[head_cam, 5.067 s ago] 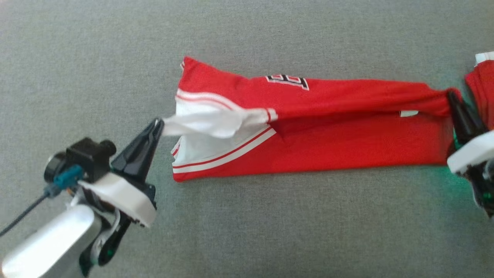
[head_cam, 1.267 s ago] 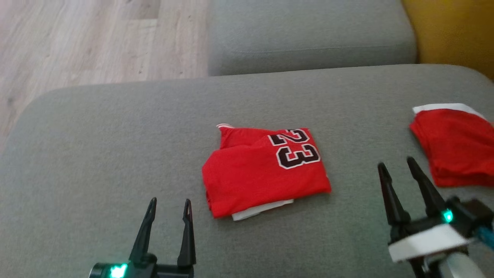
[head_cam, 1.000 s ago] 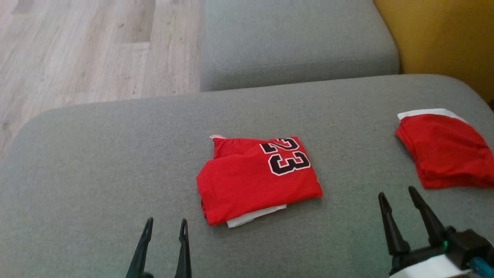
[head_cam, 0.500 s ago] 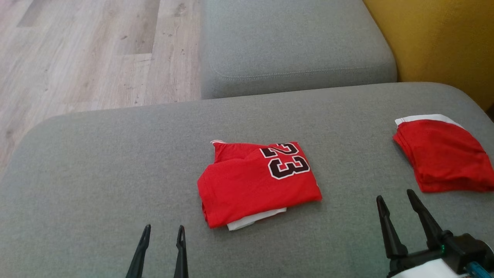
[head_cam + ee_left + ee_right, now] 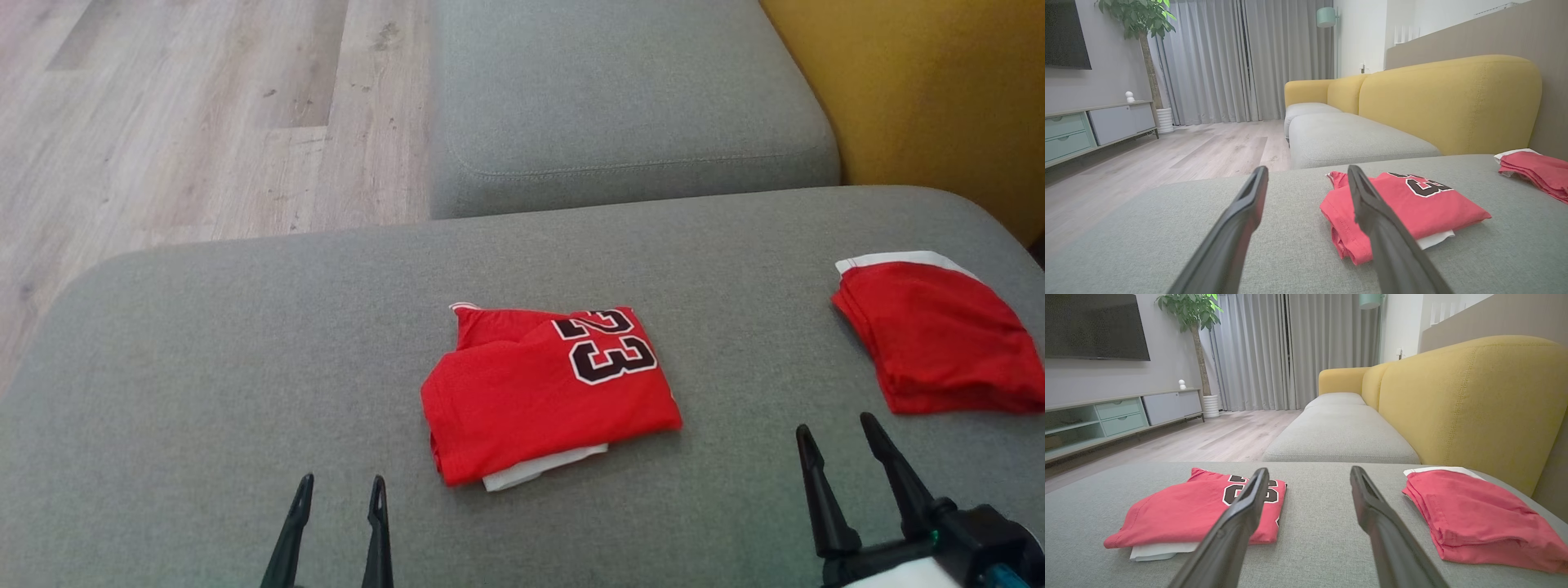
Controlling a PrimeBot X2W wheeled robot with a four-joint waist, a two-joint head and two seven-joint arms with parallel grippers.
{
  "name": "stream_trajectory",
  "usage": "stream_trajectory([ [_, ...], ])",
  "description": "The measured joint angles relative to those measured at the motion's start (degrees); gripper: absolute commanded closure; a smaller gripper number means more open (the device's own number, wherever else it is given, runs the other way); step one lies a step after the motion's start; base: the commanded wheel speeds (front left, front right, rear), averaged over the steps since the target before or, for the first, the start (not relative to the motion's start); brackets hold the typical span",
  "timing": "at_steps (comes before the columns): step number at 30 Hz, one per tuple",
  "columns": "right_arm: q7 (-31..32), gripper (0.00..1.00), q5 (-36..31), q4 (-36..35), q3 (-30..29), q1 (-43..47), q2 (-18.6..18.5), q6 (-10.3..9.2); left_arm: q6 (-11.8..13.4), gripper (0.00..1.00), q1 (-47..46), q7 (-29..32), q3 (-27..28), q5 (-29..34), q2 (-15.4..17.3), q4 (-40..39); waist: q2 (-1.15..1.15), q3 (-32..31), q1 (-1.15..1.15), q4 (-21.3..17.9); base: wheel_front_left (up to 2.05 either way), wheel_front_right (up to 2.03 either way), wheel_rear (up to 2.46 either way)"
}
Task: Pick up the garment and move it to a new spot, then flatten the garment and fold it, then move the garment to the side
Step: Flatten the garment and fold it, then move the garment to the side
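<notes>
Red garment [image 5: 531, 400], black-white "23"; grey cushion [image 5: 245, 367].

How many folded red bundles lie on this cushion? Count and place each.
2. The jersey numbered 23 lies centred on the cushion; the plain red bundle near its right edge, beyond the right gripper. None looks hidden.

Garment [image 5: 551, 392]: formerly stretched between my hands, now folded square, lying free mid-cushion [image 5: 204, 367]. Left hand [image 5: 341, 482], right hand [image 5: 834, 425]: released, fingers parted, withdrawn to the near edge.
</notes>
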Motion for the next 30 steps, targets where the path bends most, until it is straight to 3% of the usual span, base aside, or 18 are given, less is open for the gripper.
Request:
stream_trajectory([
  [14, 0.0, 0.00, -0.5, 1.3, 1.5, 0.0, -0.1, -0.01, -1.0, 0.00, 0.0, 0.0, 1.1, 0.2, -0.4, 0.9, 0.00, -0.3, 0.00, 0.4, 0.00, 0.00, 0.00],
  [21, 0.0, 0.00, 3.7, 12.0, 8.7, -3.6, -1.4, -0.01, -1.5, 0.00, 0.0, 0.0, 0.9, 0.2, -0.7, 1.2, 0.00, 1.2, 0.00, 1.1, 0.00, 0.00, 0.00],
  [30, 9.1, 0.00, 14.4, 28.7, 15.8, -24.8, -2.5, -0.01, -2.0, 0.00, -0.6, 0.0, -1.1, 0.2, -1.0, 1.5, 0.00, 5.8, 0.01, 3.5, 0.00, 0.00, 0.00],
])
